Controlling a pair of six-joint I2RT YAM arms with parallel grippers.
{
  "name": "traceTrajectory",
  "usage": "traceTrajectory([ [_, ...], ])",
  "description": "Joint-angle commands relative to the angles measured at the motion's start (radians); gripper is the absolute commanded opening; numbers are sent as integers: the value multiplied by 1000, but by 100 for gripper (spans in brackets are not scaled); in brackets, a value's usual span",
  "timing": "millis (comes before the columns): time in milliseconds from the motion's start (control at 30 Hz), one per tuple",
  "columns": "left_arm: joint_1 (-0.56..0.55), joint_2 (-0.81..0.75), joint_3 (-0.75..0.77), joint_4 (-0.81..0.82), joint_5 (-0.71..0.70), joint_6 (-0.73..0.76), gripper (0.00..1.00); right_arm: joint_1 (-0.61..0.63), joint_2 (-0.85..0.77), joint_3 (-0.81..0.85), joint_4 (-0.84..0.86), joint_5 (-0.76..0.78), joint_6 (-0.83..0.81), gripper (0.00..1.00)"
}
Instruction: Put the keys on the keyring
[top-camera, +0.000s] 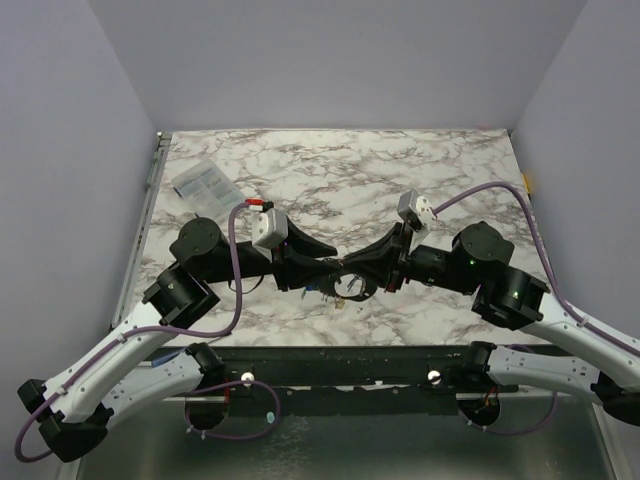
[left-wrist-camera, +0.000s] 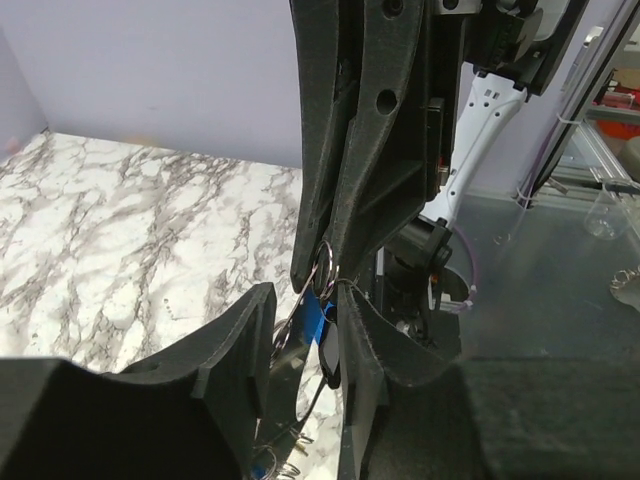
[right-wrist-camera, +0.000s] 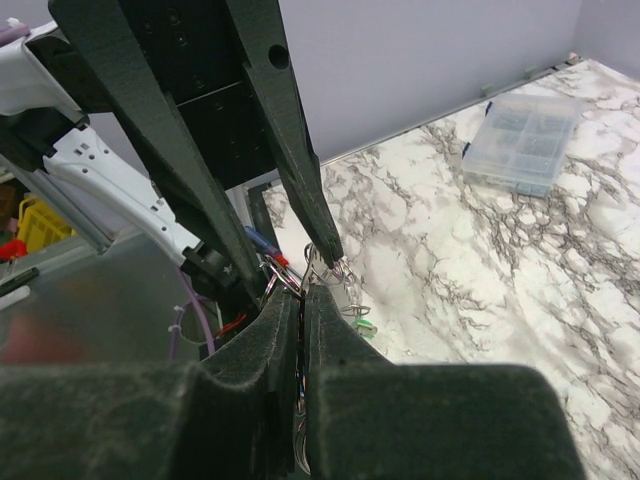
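Keys (left-wrist-camera: 318, 320) with coloured heads are gathering in a small cluster high over the marble table (top-camera: 400, 180), near its middle, where the two arms are meeting tip to tip. One with a blue head is sitting in the gap between the spread fingers of the left gripper (left-wrist-camera: 307, 295), beside a loop of wire. A green key (right-wrist-camera: 365, 327) is showing lower down, just beyond the right gripper (right-wrist-camera: 302, 295). The keyring (left-wrist-camera: 323, 262) is sitting right at the right gripper's tips, and those two fingers are pressing together on its wire. The left gripper is standing with its fingers apart in a V, one tip touching or almost touching the ring's loops, and the views are not showing whether it is pressing on anything. A clear plastic box (top-camera: 205, 185) is lying by the far left corner of the table, well apart from both grippers.
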Motion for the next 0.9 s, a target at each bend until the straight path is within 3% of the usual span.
traceTrajectory([
  [0,1,-1,-13,44,22,23,35,6,-2,43,17,-43,15,1],
  [333,2,20,-19,81,24,22,24,7,3,48,17,-89,16,1],
  [467,2,22,-23,83,23,27,1,7,-1,42,31,-115,15,1],
  [767,3,20,-28,97,8,11,0,7,-22,7,64,-186,-10,2],
  [867,2,19,-33,102,9,6,0,7,-20,7,58,-203,-23,18],
])
